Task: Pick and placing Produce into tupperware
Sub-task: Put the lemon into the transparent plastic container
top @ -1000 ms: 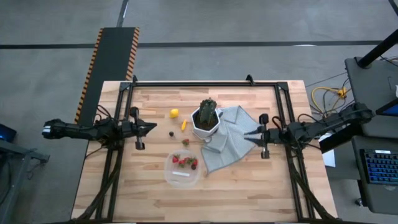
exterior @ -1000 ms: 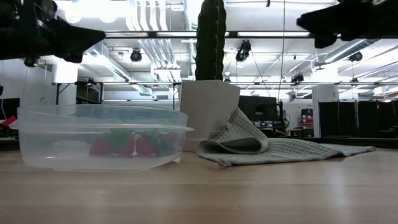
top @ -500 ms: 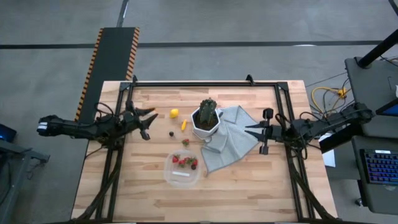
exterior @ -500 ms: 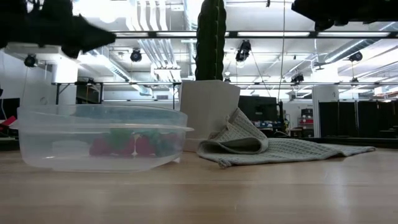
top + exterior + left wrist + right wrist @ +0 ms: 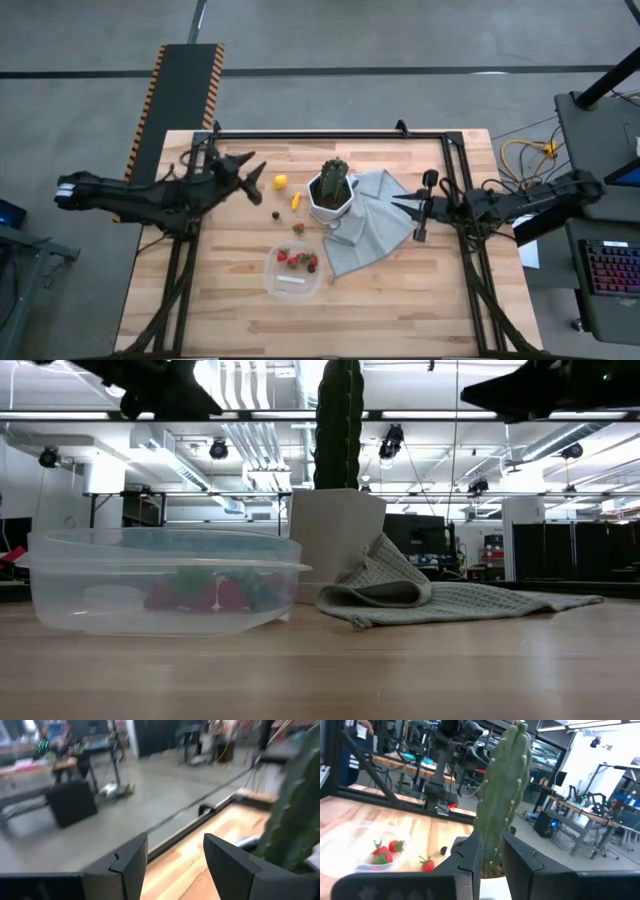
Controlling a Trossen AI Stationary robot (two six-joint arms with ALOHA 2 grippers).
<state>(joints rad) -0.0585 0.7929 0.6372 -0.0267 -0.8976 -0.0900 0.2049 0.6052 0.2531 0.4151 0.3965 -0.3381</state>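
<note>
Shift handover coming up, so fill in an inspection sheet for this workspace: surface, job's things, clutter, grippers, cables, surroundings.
Surface: wooden table, bare apart from what is listed below.
Job's things: clear tub near the front holding strawberries; loose on the wood are a lemon, an orange piece, a dark berry and one strawberry.
Clutter: cactus in a white pot; grey cloth beside it.
Grippers: left gripper open, raised near the lemon; right gripper over the cloth, fingers a little apart, empty.
Cables: yellow and white cables off the table's right side.
Surroundings: keyboard at right; striped ramp at back left.
</note>
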